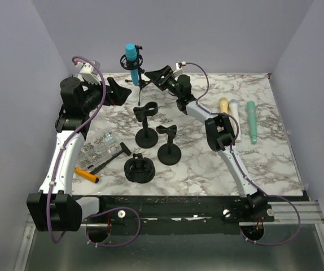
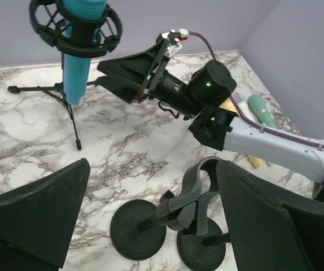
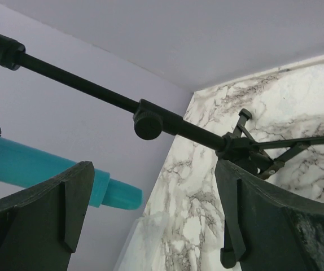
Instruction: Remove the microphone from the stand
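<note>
- The step in hand is the approach, and nothing is gripped yet. The microphone (image 1: pixel 131 55) stands upright in the mount of the stand (image 1: pixel 141 79), at the far edge of the surface (image 1: pixel 207 164).
- The right gripper (image 1: pixel 161 75) is spread wide and empty, just right of the stand. Its wrist view shows the pole crossing the gap, but I cannot tell if the pole is inside the fingers.
- The left gripper (image 1: pixel 119 90) is also wide and empty. It sits closer to the front than the microphone and to its left, near but apart.
- Next, the right gripper probably needs to close on the pole to steady it. The left would then move to the blue body and draw it out of the mount.
</note>
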`<state>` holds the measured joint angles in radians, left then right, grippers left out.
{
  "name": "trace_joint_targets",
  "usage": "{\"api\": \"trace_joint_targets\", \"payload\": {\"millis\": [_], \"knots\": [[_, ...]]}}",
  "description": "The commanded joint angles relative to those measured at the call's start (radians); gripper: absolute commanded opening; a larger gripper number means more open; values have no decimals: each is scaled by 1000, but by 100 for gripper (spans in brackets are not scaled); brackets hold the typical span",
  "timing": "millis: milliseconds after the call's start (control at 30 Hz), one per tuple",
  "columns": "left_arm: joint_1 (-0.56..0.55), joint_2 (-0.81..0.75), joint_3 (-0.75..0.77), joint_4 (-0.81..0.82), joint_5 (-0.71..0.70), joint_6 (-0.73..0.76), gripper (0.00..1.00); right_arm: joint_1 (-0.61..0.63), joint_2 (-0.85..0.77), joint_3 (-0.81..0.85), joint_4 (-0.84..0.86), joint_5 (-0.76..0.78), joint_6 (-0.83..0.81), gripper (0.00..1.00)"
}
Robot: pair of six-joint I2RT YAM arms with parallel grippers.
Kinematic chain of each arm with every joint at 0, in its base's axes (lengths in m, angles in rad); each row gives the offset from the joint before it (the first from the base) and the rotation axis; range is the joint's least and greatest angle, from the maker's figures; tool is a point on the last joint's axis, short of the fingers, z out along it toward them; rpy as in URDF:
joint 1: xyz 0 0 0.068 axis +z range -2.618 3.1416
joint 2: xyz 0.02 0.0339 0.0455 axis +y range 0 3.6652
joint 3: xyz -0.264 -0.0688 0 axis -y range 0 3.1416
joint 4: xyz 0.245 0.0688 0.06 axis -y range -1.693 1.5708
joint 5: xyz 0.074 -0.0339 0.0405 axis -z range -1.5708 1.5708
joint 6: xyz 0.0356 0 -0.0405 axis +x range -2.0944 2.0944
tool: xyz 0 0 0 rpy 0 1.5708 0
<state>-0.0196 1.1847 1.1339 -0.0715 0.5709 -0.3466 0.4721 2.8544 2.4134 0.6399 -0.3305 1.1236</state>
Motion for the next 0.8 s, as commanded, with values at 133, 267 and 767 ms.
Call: {"api": "trace_joint_targets", "payload": {"millis": [133,267,767], "knots": [[127,165,93,124,94,-395,91,3,-285,-302,183,-33,197,94],[166,286,157,242,126,-576,84,12,-358,-369,223,-37,268,93],[178,653,456,259,175,-741,65,75,-276,-170,70,-42,291,71]]}}
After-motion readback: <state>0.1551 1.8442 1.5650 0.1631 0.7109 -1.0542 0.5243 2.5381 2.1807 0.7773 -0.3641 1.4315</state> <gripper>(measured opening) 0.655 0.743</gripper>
